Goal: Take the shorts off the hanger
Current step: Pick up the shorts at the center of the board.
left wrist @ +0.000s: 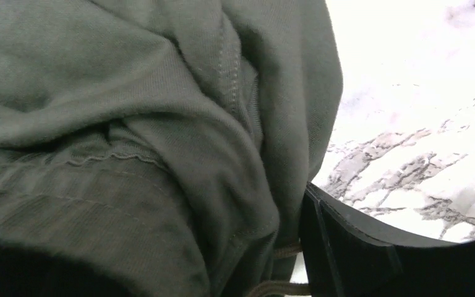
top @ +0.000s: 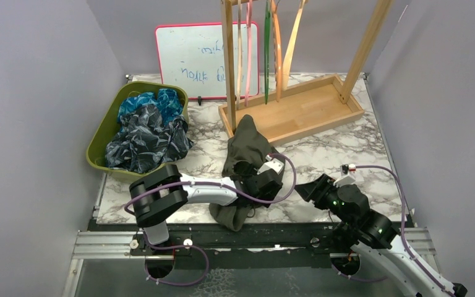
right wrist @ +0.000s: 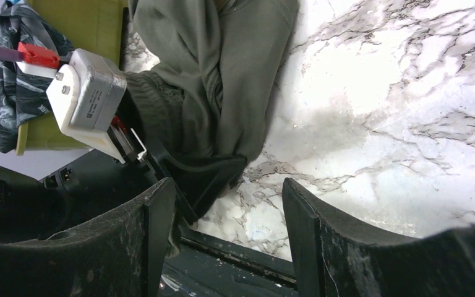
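At your far left, a green bin (top: 101, 137) sits on the marble table (top: 359, 148). It holds bright blue printed shorts (top: 154, 102) at the back and dark navy leaf-print shorts (top: 145, 142) heaped in front, spilling over the right rim. Behind the bin, a whiteboard (top: 192, 55) leans on the wall.

Next comes the wooden rack (top: 297, 111), with bare hangers (top: 272, 49) dangling over its tray. The olive shorts (top: 247, 145) are off the hangers. They lie crumpled on the table in a long heap, running from the near left corner of the rack's tray down to the table's front edge.

Your left gripper (top: 245, 176) is buried in that heap. Its wrist camera is filled with olive cloth (left wrist: 130, 124) bunched against one black finger (left wrist: 346, 247), so it is closing on the olive shorts.

To the right, your right gripper (top: 309, 187) is raised near the front edge, just beside the left gripper and pointing toward it. Its fingers (right wrist: 130, 247) are spread wide, with bare marble between them and nothing held.
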`<state>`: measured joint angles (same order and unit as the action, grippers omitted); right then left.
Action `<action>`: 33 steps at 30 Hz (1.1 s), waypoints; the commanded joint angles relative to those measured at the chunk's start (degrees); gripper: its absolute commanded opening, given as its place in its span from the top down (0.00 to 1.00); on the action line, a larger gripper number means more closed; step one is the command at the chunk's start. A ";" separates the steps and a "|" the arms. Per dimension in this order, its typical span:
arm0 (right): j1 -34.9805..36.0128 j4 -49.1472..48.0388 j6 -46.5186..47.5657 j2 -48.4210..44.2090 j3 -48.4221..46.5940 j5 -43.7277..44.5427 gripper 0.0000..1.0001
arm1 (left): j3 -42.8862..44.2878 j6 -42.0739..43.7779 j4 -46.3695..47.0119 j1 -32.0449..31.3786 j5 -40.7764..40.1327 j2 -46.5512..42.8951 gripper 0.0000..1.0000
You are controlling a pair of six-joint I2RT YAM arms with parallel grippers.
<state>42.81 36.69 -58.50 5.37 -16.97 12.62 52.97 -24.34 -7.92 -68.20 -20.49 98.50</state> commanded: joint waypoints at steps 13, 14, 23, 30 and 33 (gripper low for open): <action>0.17 -1.09 -0.07 1.08 1.86 0.39 0.33 | -9.09 -8.11 -3.32 0.33 -8.87 -8.70 1.00; 0.17 -1.09 -0.12 1.20 1.85 0.39 0.33 | -9.57 -7.88 -3.59 0.43 -9.32 -10.43 1.00; 0.17 -1.03 -0.04 0.80 1.86 0.16 0.33 | -11.67 -6.72 -7.76 2.30 -11.65 -27.61 1.00; 0.17 -0.83 -0.04 0.37 1.86 -0.23 0.33 | -12.54 -6.08 -10.77 5.52 -8.69 -36.50 1.00; 0.17 -0.83 -0.04 0.44 1.87 -0.25 0.33 | -10.22 -6.20 -14.74 7.76 -9.21 -37.80 1.00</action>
<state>42.81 36.51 -58.50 6.37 -15.42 12.53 40.16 -30.83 -18.09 -62.74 -29.39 63.07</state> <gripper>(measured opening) 0.671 0.179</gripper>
